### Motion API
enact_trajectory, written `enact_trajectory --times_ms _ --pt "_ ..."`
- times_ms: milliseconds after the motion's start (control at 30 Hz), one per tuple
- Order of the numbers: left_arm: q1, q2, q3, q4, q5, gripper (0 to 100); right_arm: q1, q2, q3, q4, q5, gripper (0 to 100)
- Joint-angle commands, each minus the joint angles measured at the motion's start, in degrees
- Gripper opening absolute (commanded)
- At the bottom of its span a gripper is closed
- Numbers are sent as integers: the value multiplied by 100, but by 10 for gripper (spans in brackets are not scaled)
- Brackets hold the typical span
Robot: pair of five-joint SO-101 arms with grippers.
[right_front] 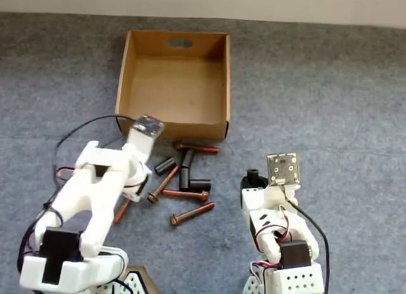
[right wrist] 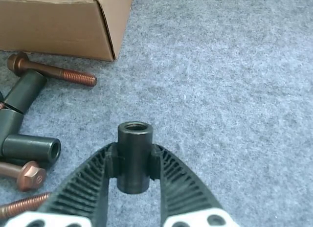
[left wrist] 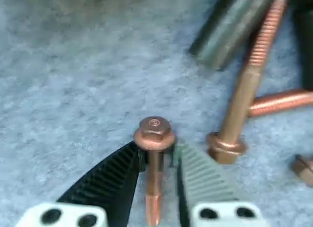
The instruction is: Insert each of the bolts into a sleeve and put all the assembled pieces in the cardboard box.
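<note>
My left gripper (left wrist: 156, 180) is closing on a copper bolt (left wrist: 154, 139), with the shaft between its ribbed fingers and the hex head sticking out past the tips. In the high view this bolt (right_front: 121, 210) is low over the carpet beside the left arm. My right gripper (right wrist: 133, 175) is shut on a black sleeve (right wrist: 133, 153) with its open bore showing. It holds the sleeve (right_front: 255, 177) right of the pile. The cardboard box (right_front: 171, 126) stands open and empty at the back.
Loose copper bolts (right_front: 196, 147) (right_front: 191, 213) and several black sleeves (right_front: 184, 178) lie in a pile between the arms, in front of the box. Grey carpet stretches bare to the right of the right arm. A box corner (right wrist: 105, 26) is near the right gripper.
</note>
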Motion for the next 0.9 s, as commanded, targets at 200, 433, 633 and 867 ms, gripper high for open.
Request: enact_trajectory --times_ms 200,433,633,867 --pt "13 -409 -382 211 -53 9 57 -84 -84 13 -26 6" --pt "22 -2563 -910 1099 -18 9 -127 -84 -409 -620 -18 6" --pt "215 -4215 -769 413 1204 9 -725 -84 -418 -1938 -9 6" --pt "743 -5235 259 -1231 2110 9 -1077 -75 -426 -3222 -9 6"
